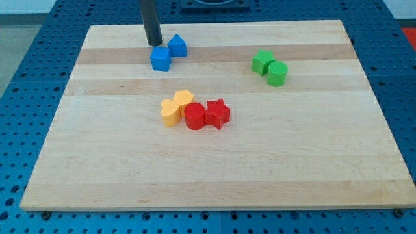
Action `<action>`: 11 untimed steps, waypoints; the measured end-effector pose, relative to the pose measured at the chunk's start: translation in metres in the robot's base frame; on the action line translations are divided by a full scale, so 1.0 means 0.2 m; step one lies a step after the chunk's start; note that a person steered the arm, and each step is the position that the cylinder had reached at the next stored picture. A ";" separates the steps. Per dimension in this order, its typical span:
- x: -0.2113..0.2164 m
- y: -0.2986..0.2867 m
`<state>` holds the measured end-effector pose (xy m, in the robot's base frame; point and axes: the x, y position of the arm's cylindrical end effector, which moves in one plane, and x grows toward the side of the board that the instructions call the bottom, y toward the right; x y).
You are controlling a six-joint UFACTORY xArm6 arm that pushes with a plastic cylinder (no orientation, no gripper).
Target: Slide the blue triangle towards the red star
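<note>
Now: my tip (155,44) bare, clamping nothing, beside small blue triangle block (177,45) at board's top | step: lining up; next: push toward red star block (218,114) at mid-board

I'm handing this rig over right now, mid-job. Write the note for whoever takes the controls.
My tip is down on the board near the view's top left, just left of the two blue blocks and about touching them.
The blue triangle sits at the view's top, beside the blue cube.
The red star is mid-board, against the red cylinder; two yellow blocks lie to its left.
Done: no sign yet of the triangle nearing the star.
Left: push the triangle down and right to the star.
</note>
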<state>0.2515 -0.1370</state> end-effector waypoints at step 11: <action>0.33 0.41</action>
